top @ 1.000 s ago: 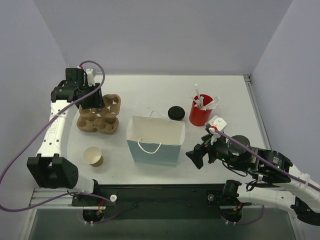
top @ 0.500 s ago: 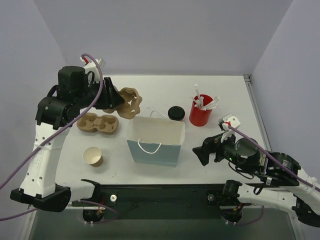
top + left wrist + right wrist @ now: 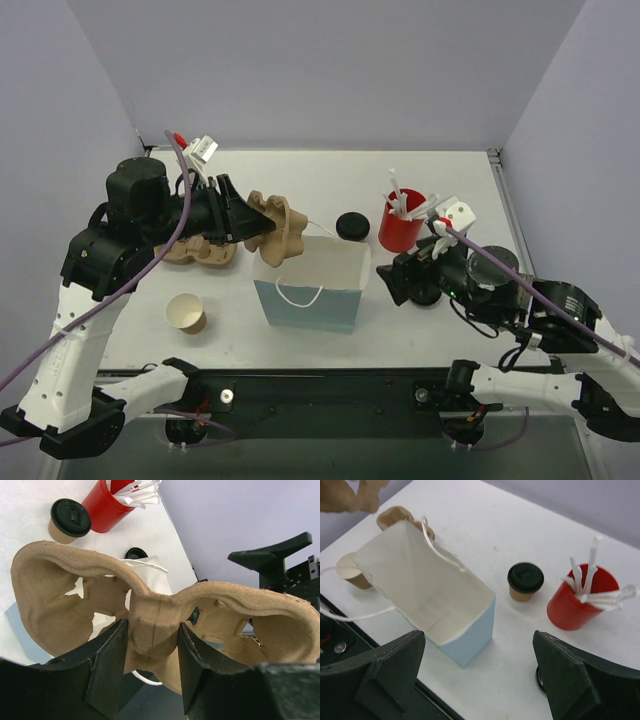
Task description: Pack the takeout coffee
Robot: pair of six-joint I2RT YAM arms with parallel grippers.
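Note:
The takeout coffee [image 3: 351,226], a small tan cup with a black lid, stands behind the open blue bag [image 3: 310,290]. It also shows in the left wrist view [image 3: 70,520] and the right wrist view [image 3: 525,581]. My left gripper [image 3: 245,226] is shut on a brown pulp cup carrier [image 3: 276,228] and holds it in the air over the bag's far left corner. In the left wrist view my fingers [image 3: 107,665] pinch the carrier's middle ridge [image 3: 152,617]. My right gripper [image 3: 392,283] is open and empty, just right of the bag [image 3: 470,625].
A second pulp carrier [image 3: 200,252] lies on the table at the left. A lidless tan cup [image 3: 186,313] stands near the front left. A red cup of white straws [image 3: 402,225] stands right of the coffee.
My left arm has lifted the carrier off the stack and carried it right, to the bag's left rim. My right gripper has risen a little, beside the bag.

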